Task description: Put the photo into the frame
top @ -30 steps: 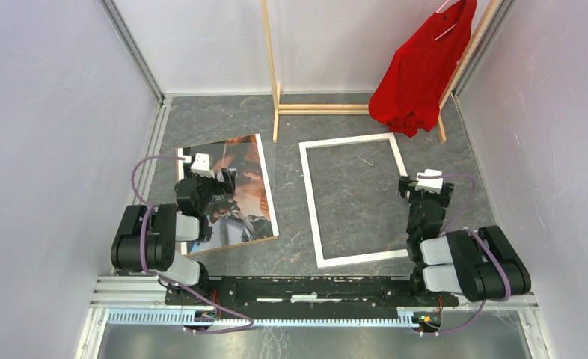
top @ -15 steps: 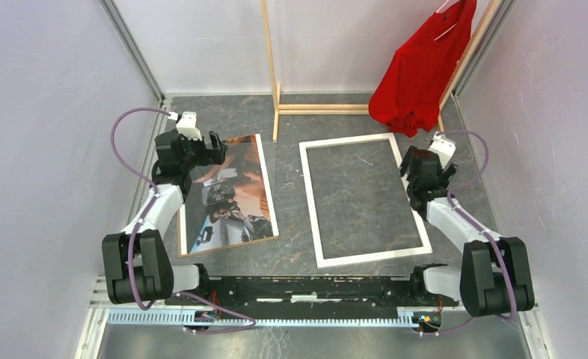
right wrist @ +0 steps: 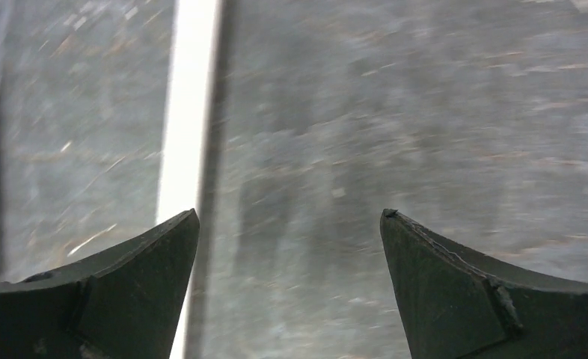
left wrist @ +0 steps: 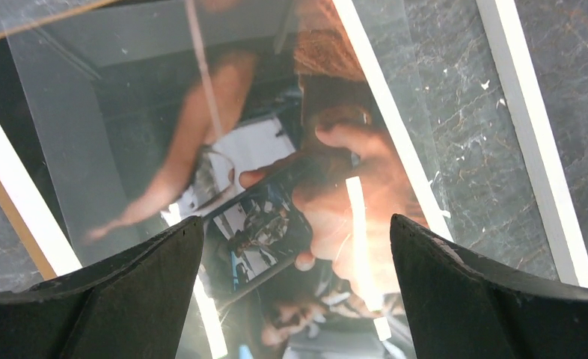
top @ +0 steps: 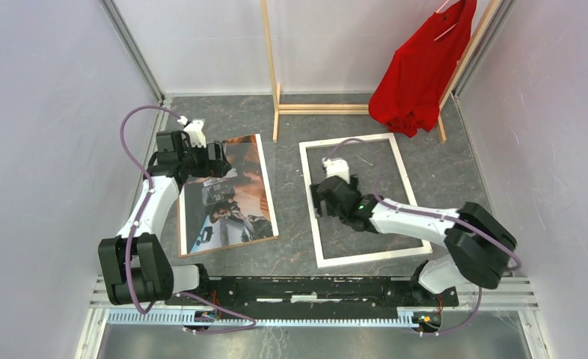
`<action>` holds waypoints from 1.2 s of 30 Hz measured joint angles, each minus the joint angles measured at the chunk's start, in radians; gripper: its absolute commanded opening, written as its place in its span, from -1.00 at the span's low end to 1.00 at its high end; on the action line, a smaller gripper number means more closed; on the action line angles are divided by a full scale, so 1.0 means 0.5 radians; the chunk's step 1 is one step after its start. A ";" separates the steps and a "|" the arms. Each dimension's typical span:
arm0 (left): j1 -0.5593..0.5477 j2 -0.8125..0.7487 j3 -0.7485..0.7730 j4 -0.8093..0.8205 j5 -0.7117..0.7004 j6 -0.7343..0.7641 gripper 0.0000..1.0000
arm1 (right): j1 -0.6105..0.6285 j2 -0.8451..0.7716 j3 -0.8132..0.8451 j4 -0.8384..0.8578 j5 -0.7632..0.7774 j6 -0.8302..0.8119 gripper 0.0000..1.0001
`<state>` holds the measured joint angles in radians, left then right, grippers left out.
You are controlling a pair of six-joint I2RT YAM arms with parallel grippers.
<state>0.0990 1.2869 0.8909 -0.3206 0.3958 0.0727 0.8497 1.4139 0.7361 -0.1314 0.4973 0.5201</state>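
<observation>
Photo (top: pixel 239 209) lies face up left of the frame (top: pixel 373 257), close by but not touching it. From above, we see the left gripper (top: pixel 218 158) over its far end and the right gripper (top: pixel 322 200) over the frame's left rail; both are spread and empty. Left wrist: glossy print directly below. Right wrist: blurred, probably that rail. We judge the approach is in hand; next, grip the frame's left rail. No legible writing.

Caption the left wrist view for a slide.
Open left gripper hovers above the glossy photo, with the white frame beside it.
</observation>
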 measured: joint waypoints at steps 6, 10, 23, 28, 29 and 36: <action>0.000 0.002 0.025 -0.180 0.017 0.021 1.00 | 0.291 0.282 0.127 -0.056 -0.033 0.121 0.96; 0.000 0.002 0.067 -0.262 0.050 0.050 1.00 | 0.342 0.372 0.127 -0.070 -0.045 0.178 0.93; -0.001 0.018 0.127 -0.476 0.056 0.121 1.00 | 0.447 0.610 0.326 -0.069 -0.031 0.379 -0.07; -0.001 0.021 0.128 -0.508 -0.008 0.124 1.00 | 0.447 0.657 0.396 -0.140 -0.001 0.508 -0.45; -0.001 0.021 0.129 -0.508 -0.017 0.123 1.00 | 0.447 0.665 0.411 -0.153 0.001 0.539 -0.48; -0.001 0.023 0.129 -0.526 -0.070 0.119 1.00 | 0.448 0.687 0.561 -0.377 -0.034 0.694 -0.68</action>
<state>0.0986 1.2984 0.9554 -0.5838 0.3607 0.1322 1.0737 1.7573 1.0164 -0.3199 0.4801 0.8669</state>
